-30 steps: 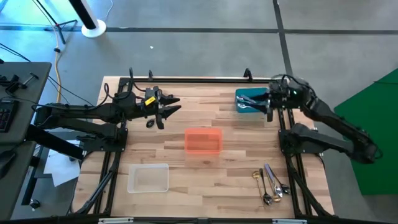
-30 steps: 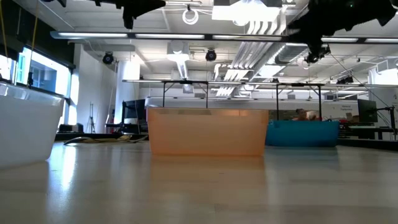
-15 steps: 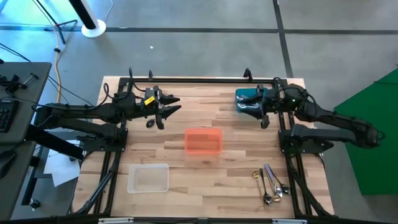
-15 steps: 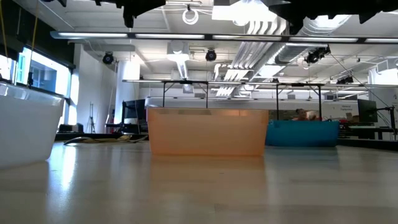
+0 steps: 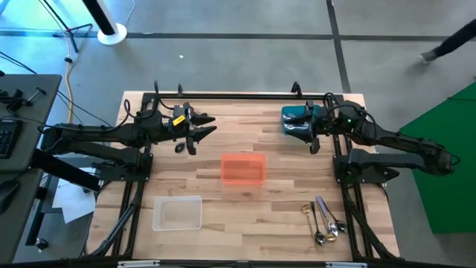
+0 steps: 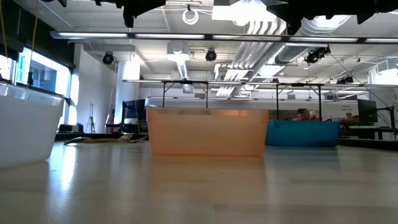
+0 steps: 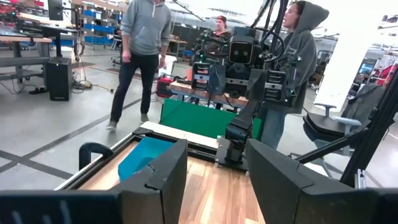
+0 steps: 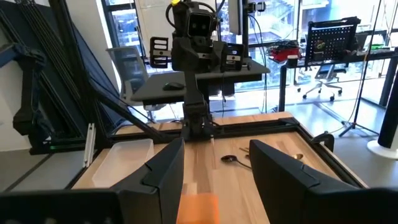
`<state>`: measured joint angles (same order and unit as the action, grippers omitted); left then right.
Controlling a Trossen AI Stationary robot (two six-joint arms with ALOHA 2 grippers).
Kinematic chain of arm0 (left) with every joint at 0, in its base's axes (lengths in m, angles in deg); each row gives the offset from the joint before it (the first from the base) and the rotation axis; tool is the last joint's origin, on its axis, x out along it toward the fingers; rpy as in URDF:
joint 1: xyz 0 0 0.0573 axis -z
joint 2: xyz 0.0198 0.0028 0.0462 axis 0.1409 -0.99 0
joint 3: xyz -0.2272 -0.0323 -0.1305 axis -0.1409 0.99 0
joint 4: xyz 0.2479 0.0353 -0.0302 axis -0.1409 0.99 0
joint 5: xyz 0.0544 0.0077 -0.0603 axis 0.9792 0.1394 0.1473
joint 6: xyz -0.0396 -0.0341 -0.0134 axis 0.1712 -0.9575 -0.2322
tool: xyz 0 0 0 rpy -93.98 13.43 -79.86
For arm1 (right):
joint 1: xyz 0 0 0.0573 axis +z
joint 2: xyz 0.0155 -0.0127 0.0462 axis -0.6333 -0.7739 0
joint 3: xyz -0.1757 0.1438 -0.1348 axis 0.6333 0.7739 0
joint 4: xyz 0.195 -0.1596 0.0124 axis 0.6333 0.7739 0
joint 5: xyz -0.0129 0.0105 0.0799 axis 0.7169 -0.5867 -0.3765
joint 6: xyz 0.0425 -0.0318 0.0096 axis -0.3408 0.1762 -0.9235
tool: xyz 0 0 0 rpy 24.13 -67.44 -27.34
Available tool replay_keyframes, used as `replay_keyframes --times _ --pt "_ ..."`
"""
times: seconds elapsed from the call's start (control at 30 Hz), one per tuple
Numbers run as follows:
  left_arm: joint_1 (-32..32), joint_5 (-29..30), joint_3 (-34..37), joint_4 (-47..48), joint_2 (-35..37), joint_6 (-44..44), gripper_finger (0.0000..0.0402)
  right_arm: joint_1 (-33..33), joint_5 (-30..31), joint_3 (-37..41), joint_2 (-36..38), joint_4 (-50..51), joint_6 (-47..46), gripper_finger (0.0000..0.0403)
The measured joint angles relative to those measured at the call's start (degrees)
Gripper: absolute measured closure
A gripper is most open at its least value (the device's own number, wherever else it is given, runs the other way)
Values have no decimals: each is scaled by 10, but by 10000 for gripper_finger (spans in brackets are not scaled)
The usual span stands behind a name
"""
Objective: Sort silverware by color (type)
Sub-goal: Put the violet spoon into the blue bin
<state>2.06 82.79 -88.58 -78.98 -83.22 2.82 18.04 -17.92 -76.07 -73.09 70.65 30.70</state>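
Observation:
Several silver and gold spoons and forks, the silverware (image 5: 323, 219), lie flat in a cluster on the table at the near right. A dark spoon (image 8: 230, 158) lies on the wood by the left arm's side. My left gripper (image 5: 204, 126) hangs open above the table's far left, pointing right, with nothing between its fingers (image 7: 214, 180). My right gripper (image 5: 312, 138) is open and empty, level, pointing left beside the blue bin (image 5: 296, 119).
An orange bin (image 5: 243, 168) stands mid-table, a clear white bin (image 5: 177, 213) at the near left, the blue bin at the far right. Bare wood lies between them. People stand beyond the table's right side (image 7: 298, 68).
My right arm has swung and drawn in by the blue bin, its gripper turning from tilting slightly down to level and pointing left, then stopping. Its fingers kept the same gap. The bins and silverware have stayed where they were.

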Motion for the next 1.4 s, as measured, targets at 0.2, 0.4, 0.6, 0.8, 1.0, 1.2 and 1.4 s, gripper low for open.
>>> replay_keyframes --times 0.2,0.4,0.6,0.8,1.0,1.2,1.4 --pt "0 0 0 0 0 0 246 0 0 0 0 0 0 236" --pt "0 0 0 0 0 0 246 0 1 0 0 0 -2 236" --pt "0 0 0 0 0 0 246 0 16 0 0 2 -16 236" --pt "0 0 0 0 0 0 246 0 15 0 0 2 -21 236" --pt "0 0 0 0 0 0 246 1 -21 0 0 62 -128 236" --pt "0 0 0 0 0 0 246 53 -65 0 0 266 -314 236" --pt "0 0 0 0 0 0 246 188 -78 0 0 482 -512 236"
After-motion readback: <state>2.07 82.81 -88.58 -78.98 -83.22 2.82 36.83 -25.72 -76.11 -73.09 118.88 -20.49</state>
